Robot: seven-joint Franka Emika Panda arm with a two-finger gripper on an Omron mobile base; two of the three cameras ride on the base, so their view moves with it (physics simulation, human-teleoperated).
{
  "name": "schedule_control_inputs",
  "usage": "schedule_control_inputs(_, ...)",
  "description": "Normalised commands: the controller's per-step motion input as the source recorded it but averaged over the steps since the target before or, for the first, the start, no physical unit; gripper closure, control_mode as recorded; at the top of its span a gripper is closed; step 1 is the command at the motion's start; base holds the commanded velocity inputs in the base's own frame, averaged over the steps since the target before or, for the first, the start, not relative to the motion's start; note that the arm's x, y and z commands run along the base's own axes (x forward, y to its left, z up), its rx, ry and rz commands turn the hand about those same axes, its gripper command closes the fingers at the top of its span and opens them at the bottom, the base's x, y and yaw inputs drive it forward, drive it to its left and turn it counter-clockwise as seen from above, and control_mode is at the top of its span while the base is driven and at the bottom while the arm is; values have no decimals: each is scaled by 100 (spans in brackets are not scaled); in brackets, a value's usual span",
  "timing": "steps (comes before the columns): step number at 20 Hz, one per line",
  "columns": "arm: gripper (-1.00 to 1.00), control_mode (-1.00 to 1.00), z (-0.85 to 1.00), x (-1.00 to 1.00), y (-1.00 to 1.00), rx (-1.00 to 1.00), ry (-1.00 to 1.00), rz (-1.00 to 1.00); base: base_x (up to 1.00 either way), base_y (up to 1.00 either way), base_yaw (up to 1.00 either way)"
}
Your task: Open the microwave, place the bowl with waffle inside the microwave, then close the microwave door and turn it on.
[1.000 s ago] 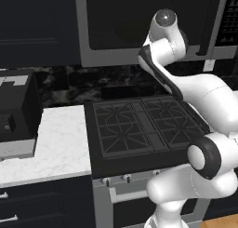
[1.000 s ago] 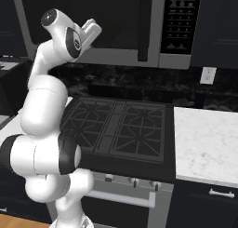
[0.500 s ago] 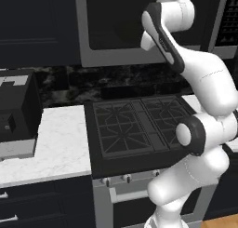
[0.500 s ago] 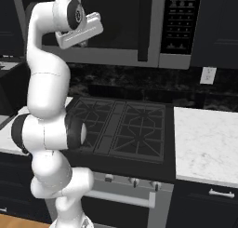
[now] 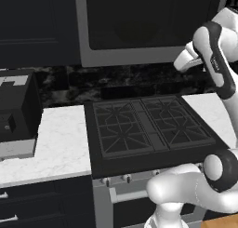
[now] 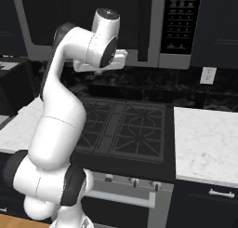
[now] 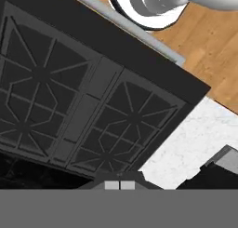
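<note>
A: We have the gripper [image 7: 120, 185] raised above the stove [image 5: 148, 129], looking down on the grates, with its two tips pressed together and nothing between them.

B: And the microwave [image 6: 93, 22] hangs over the stove, door shut. Its dark vertical handle bar [image 6: 144, 24] sits just left of the black button panel [image 6: 180, 20].

A: So the microwave's start button is our next thing, and it lies above and behind the hand, not in front of the tips. In the right base view the wrist sits close under the door's lower frame, a little left of the handle.

B: That is where we see no trouble. With the jaws closed we cannot hook or clasp the handle, but we judge they can stay closed to press the start button.

A: The elbow is also folded high. If we swing toward the button from this close, the wrist could knock the frame or the glass.

B: And the bowl with the waffle?

A: We cannot find either on the stove or on the marble counter [image 5: 56, 143] beside the black box [image 5: 16, 110]. With the door shut, we judge they are already inside the microwave.
</note>
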Motion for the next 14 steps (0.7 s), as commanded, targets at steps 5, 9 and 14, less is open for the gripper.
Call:
schedule_control_inputs(5, 100, -100, -34, -88, -100, 29, -12, -2, 0, 0, 0)
schedule_control_inputs(9, 100, -100, -2, -47, -100, 30, -14, -16, 0, 0, 0)
schedule_control_inputs(14, 100, -100, 13, 0, -100, 45, 0, -36, 0, 0, 0)
